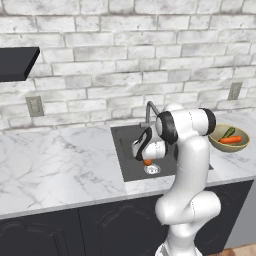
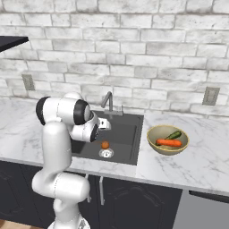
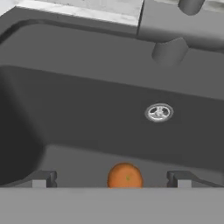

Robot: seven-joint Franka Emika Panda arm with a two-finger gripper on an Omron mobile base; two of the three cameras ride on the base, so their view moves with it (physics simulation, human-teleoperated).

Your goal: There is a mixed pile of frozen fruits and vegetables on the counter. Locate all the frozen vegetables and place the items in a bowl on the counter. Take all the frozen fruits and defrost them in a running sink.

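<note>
Orange fruit (image 3: 125, 176) in the sink (image 3: 87, 100), fingers (image 3: 39, 178) spread wide

It lies between the two tips, drain (image 3: 159, 112) beyond to the right. Likely hard, light, slick and prone to rolling: grip across its widest middle.

wall: whitewashed grey brick wall (image 1: 125, 55) behind the tabletop
outlets: two grey wall outlets (image 1: 34, 106), one toward each end
shelf: dark shelf (image 1: 17, 62) at upper left
cabinets: dark cabinet doors (image 1: 45, 232) below
floor: wood-toned floor strip (image 1: 240, 250) at lower right
</note>
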